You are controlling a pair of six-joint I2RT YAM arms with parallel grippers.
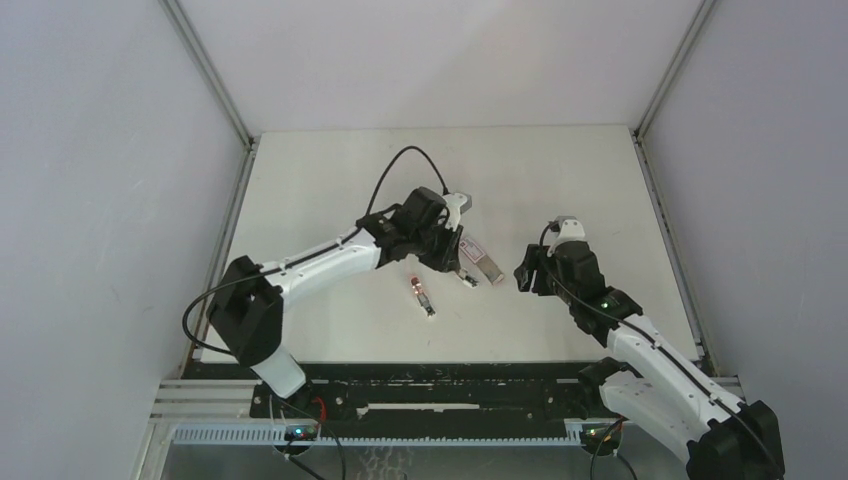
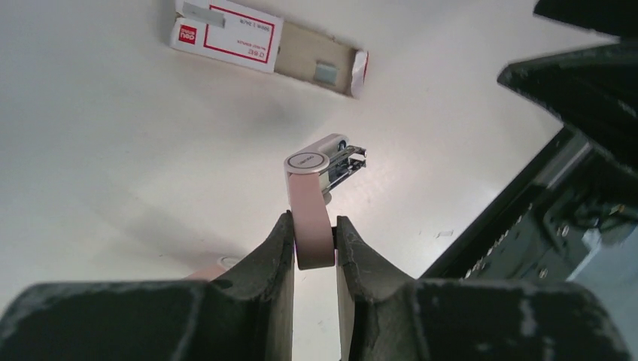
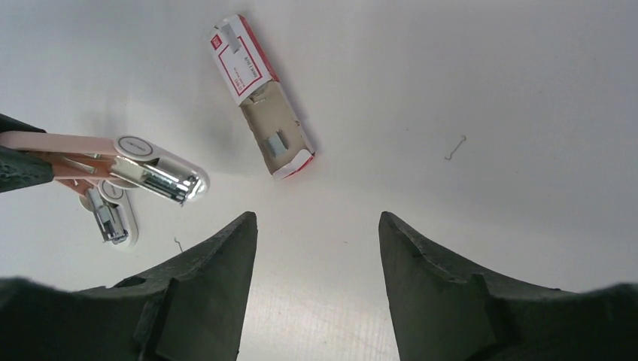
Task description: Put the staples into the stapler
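Observation:
My left gripper (image 2: 312,219) is shut on the pink lid of a mini stapler (image 2: 310,197), held above the table with its metal magazine (image 2: 342,162) hinged open. In the top view this gripper (image 1: 457,264) is at mid-table. The staples box (image 2: 229,34) lies flat with its tray pulled out. A small grey block of staples (image 2: 326,71) sits in the tray, and another grey strip (image 2: 203,13) lies on the label. My right gripper (image 3: 314,222) is open and empty, hovering near the box (image 3: 252,75), its staples (image 3: 277,143) and the held stapler (image 3: 150,171).
A second pink mini stapler (image 3: 113,216) lies on the table beyond the held one; it also shows in the top view (image 1: 421,297). Loose bent staples (image 3: 454,147) lie on the white table. The arms' black base rail (image 1: 430,400) runs along the near edge.

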